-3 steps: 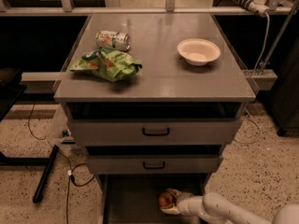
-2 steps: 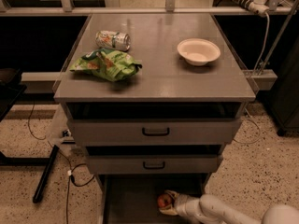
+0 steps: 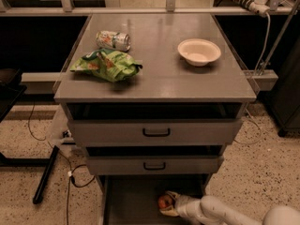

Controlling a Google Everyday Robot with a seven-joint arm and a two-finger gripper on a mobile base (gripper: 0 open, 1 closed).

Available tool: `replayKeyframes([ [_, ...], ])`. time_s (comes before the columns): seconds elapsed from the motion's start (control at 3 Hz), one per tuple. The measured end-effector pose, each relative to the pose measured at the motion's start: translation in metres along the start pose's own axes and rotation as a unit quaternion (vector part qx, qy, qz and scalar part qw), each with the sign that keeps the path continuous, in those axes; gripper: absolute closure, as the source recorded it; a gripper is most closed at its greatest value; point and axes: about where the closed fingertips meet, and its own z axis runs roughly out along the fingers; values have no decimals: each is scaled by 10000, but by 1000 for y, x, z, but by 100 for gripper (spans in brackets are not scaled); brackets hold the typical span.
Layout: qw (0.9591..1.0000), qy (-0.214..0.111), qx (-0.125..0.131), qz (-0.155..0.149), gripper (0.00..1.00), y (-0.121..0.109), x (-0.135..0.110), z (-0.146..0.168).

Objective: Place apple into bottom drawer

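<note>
hand (image 3: pixel 169 204): low inside bottom drawer (image 3: pixel 131 198), releasing apple (image 3: pixel 163 201) | apple: right of centre over drawer floor, contact with floor unclear | risk: released too high, round apple may roll on flat floor; rising arm (image 3: pixel 213 211) could strike middle drawer (image 3: pixel 154 165) above

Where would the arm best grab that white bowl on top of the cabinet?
Probably by its rim, from straight above: the white bowl stands upright and open, so one finger can go inside and one outside. The gripper is down in the bottom drawer, letting go of the apple.
</note>
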Motion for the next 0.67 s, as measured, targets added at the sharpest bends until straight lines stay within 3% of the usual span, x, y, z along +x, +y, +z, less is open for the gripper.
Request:
replayKeyframes([
  [0.67, 10000, 0, -1, 0, 12, 0, 0, 0],
])
